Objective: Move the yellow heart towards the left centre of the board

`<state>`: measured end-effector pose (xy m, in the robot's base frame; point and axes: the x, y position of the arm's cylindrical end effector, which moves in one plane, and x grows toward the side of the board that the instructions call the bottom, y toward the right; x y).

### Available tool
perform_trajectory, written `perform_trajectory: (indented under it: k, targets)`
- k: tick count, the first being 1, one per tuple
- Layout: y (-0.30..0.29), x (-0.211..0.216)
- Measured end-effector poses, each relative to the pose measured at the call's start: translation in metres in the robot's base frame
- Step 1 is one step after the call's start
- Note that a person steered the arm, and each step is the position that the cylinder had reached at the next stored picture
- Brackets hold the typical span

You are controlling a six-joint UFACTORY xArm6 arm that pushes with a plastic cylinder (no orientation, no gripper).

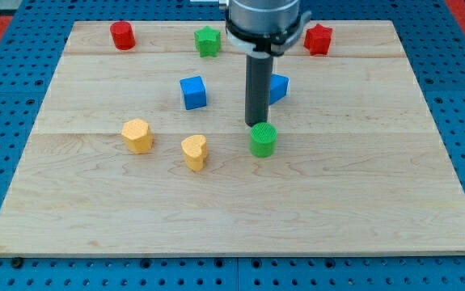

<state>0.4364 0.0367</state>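
Here the arm's dark rod stands upright over the wooden board (426, 202), the tip (258, 124) bare, holding nothing, and set just behind the green cylinder (263, 140), touching or nearly so. A blue triangular block peeks out from behind the rod; a blue cube (192, 92) sits to the view's left. The yellow heart (194, 151) rests near the board's middle, left of the green cylinder and apart from the tip, with a yellow hexagonal block (137, 135) further left. Along the top edge stand a red cylinder (122, 35), a green star (208, 41) and a red star (318, 39). By the look of it, the heart has yet to be pushed; the whole leftward shove remains.
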Motion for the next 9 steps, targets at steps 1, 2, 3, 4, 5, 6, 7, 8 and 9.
perform_trajectory:
  k: [1,2,3,4,5,6,7,8,9]
  targets:
    - [-0.003,0.016]
    - [-0.034,0.05]
    - [-0.09,0.065]
    - [-0.149,0.027]
    - [-0.114,0.0]
    - [-0.088,-0.017]
    - [-0.166,-0.021]
    - [-0.19,-0.021]
    - [-0.235,-0.027]
